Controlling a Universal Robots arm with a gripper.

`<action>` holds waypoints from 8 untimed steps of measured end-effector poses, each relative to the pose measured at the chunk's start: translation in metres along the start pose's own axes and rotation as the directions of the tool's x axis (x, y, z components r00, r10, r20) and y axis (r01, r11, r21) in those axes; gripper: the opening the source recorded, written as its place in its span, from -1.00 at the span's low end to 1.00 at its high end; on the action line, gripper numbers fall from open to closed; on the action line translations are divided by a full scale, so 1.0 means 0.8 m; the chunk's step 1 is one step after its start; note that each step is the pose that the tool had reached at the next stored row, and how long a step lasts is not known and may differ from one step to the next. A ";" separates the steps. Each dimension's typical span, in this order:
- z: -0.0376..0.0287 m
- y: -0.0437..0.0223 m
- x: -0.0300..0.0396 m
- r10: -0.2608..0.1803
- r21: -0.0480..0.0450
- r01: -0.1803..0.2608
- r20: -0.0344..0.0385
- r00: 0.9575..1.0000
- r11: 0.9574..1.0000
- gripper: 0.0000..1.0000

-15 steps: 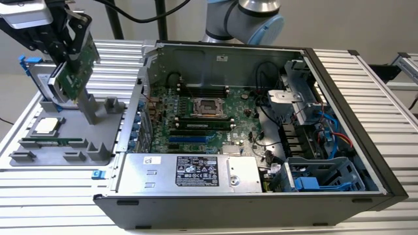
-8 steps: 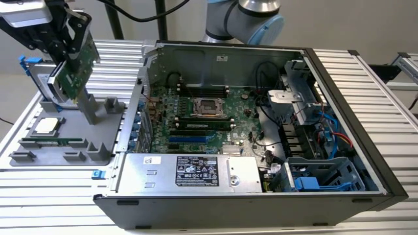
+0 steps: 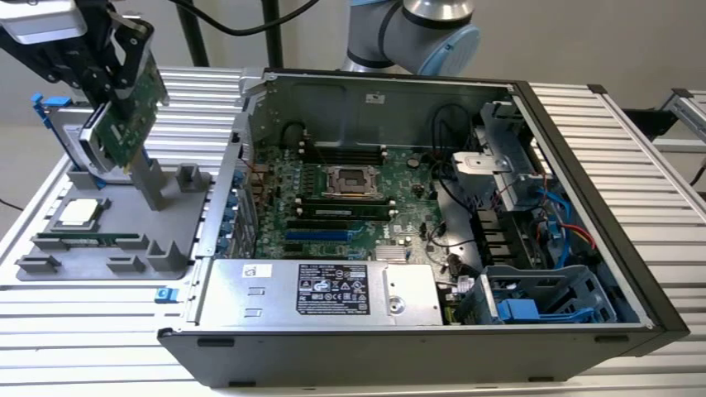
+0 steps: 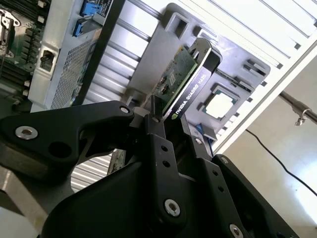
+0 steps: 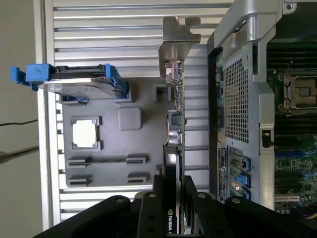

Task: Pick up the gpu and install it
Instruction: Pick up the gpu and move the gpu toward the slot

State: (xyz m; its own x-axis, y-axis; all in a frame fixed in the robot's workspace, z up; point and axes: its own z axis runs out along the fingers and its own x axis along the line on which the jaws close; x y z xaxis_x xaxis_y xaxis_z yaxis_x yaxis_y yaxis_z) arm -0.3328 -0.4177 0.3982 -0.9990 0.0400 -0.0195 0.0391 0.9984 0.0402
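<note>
Exterior view: your gripper [image 3: 119, 78] clamps the graphics card [image 3: 127, 124] by its upper edge, holding it tilted over the grey tray [image 3: 127, 213], to the exterior view's left of the open computer case [image 3: 331, 107].

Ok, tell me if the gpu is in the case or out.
Out. The tool grips the gpu in the air over the grey tray, beside the open case.
</note>
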 end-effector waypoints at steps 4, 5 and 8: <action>-0.0019 0.0001 -0.0001 0.000 0.000 0.000 0.000 1.000 1.000 -1.00; -0.0026 0.0001 -0.0001 0.000 0.000 0.000 0.000 1.000 1.000 -1.00; -0.0046 0.0003 0.0000 0.000 0.000 0.000 0.000 1.000 1.000 -1.00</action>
State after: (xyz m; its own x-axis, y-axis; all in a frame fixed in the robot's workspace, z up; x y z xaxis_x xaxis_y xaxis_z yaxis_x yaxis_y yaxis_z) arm -0.3329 -0.4177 0.4018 -0.9990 0.0401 -0.0196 0.0393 0.9984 0.0403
